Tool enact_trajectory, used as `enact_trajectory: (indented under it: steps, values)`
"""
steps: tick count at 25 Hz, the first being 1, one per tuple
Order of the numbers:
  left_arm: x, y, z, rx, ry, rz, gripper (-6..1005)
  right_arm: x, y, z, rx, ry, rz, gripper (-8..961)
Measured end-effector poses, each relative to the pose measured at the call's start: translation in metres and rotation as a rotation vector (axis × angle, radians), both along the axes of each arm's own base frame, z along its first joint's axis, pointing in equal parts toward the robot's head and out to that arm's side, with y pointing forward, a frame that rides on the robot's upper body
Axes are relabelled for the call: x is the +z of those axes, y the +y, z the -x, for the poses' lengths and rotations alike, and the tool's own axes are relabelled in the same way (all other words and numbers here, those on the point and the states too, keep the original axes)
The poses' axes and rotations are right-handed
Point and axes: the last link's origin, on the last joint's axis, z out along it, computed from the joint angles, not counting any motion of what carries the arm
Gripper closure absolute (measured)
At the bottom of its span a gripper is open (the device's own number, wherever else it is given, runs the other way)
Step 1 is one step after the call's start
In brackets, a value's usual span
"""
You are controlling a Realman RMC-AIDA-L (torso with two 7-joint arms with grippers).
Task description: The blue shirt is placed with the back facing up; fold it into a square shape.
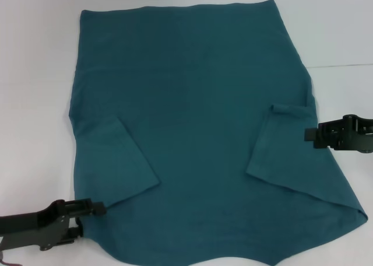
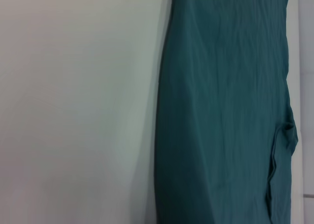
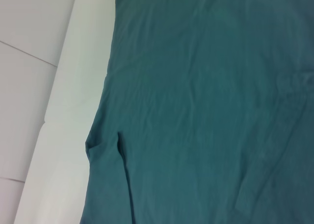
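The left gripper (image 1: 100, 208), near the white worktop's (image 1: 35, 73) front-left corner, touches the folded left sleeve; its fingers are open, not gripping. The large teal-blue cloth shirt (image 1: 192, 120) lies mid-worktop. The right gripper (image 1: 309, 135), at the right edge, holds nothing either.

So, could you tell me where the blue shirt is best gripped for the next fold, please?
Probably the blue shirt at its outer side edges, each arm from its own side: both sleeves already lie folded inward, and the left gripper and right gripper sit beside those edges. Pinching low, where the cloth lies flat, seems easiest.
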Motion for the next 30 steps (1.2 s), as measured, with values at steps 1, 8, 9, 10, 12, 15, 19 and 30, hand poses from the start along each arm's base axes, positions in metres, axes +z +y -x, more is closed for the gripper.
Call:
enact_trajectory:
  steps: [1, 8, 9, 10, 12, 15, 19, 30]
  values:
    - [0.0, 0.0, 0.0, 0.003, -0.003, -0.001, 306, 0.0, 0.0, 0.0, 0.0, 0.001, -0.002, 538]
    - [0.003, 0.0, 0.001, 0.018, -0.018, -0.023, 411, 0.003, -0.001, -0.001, -0.004, 0.013, -0.01, 537]
    - [0.003, 0.0, 0.001, 0.018, -0.017, -0.022, 432, 0.003, -0.001, -0.001, -0.005, 0.013, -0.01, 537]
    - [0.002, 0.0, 0.001, 0.017, -0.017, -0.022, 454, 0.003, -0.001, -0.001, -0.005, 0.013, -0.01, 537]
    - [0.002, 0.001, 0.0, 0.014, -0.015, -0.022, 497, 0.003, -0.001, -0.002, -0.005, 0.013, -0.011, 537]
    - [0.002, 0.002, -0.001, 0.006, -0.009, -0.018, 561, 0.005, -0.001, -0.001, -0.001, 0.011, -0.012, 538]
    - [0.002, 0.002, -0.001, 0.0, -0.004, -0.017, 685, 0.006, -0.002, -0.001, 0.003, 0.009, -0.011, 538]
    - [0.009, 0.003, -0.009, -0.074, -0.047, -0.044, 979, 0.022, -0.021, -0.019, -0.002, -0.029, 0.039, 537]
